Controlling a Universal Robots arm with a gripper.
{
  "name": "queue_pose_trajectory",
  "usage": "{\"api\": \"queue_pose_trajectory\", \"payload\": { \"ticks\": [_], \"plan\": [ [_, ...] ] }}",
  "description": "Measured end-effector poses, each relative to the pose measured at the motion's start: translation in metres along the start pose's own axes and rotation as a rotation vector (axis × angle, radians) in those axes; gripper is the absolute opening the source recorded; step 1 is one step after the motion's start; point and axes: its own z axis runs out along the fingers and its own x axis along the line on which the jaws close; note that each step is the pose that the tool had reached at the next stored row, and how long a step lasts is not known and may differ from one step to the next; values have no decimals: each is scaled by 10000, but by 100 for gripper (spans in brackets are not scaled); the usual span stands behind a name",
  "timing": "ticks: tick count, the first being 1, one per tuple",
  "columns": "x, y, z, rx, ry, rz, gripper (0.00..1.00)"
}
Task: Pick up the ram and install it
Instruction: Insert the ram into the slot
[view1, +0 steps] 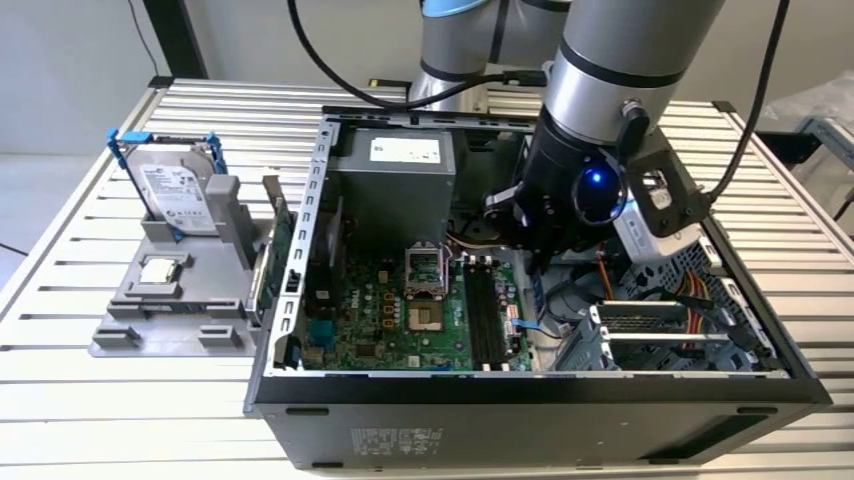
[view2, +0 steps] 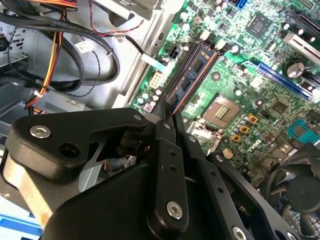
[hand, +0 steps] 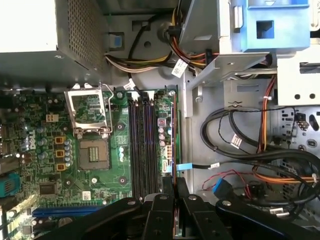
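Note:
The ram (hand: 173, 140) is a thin dark stick seen edge-on in the first wrist view, and my gripper (hand: 173, 181) is shut on its near end. It hangs above the motherboard's edge, just beside the row of dark memory slots (hand: 142, 145), running parallel to them. In the second wrist view the ram (view2: 192, 75) reaches out from the black fingertips (view2: 165, 125) over the long slots. In the exterior view the arm's wrist (view1: 574, 200) stands inside the open computer case, to the right of the memory slots (view1: 487, 320).
An open processor socket (hand: 94, 150) lies beside the slots. Bundled cables (hand: 250, 145) and a metal drive cage (view1: 667, 330) crowd the other side. To the exterior view's left, a grey fixture (view1: 174, 330) holds a silver hard drive (view1: 176, 195) and a small chip (view1: 160, 268).

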Motion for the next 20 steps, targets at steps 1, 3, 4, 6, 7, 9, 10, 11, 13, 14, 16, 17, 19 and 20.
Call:
{"api": "queue_pose_trajectory", "payload": {
  "ticks": [1,3,4,6,7,9,10,11,13,14,16,17,19,20],
  "plan": [
    [2,0,8,-1,0,-4,0],
    [7,-1,21,1,0,-16,0],
    [9,-1,31,-1,0,-21,0],
    [13,-3,59,1,1,-33,0],
    [16,-3,73,0,1,-38,0],
    [22,-4,101,-2,1,-54,0],
    [24,-4,114,-2,2,-66,0],
    [25,-5,127,-3,1,-81,0],
    [29,-5,144,-3,2,-121,0],
    [31,-6,144,0,3,-147,0],
    [38,-6,154,-6,4,-187,0],
    [41,-7,166,-7,4,-202,0],
    [46,-8,191,-6,-1,-224,0],
    [48,-8,197,-6,-1,-231,0]
  ]
}}
